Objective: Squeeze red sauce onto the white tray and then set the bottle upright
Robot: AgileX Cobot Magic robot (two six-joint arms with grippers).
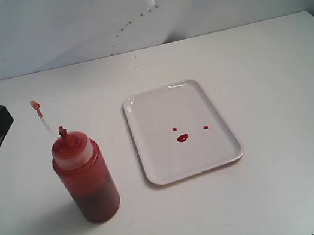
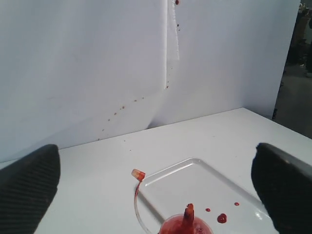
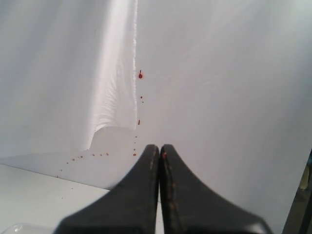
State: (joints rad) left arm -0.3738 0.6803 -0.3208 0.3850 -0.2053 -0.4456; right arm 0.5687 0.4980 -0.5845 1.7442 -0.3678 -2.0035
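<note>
We saw the bottle (image 1: 86, 178) standing upright on the white worktop (image 1: 259, 75), to the left of the white tray (image 1: 160, 101) and clear of its rim. The bottle was a translucent squeeze cylinder. The red sauce (image 1: 182, 138) showed through its wall, darkest in the lower part. Its pointed red nozzle (image 1: 62, 132) was uncovered, and the small cap (image 1: 35, 105) hung off to one side on a thin tether.

The tray lay flat near the middle of the worktop. It held three glossy red drops close to its centre: one larger drop with two smaller ones just beside it.

The left gripper (image 2: 157, 190) was spread wide and held nothing. In its wrist view the two black fingers (image 2: 29, 190) stood far apart, with the nozzle and the tray showing between them. In the exterior view it appeared as a dark shape at the left edge, near the bottle but not touching it.

The right gripper (image 3: 159, 156) was closed, its fingers pressed together with nothing between them, and it faced the white backdrop (image 3: 219, 73). Small reddish specks (image 1: 128, 22) dotted that backdrop behind the worktop.
</note>
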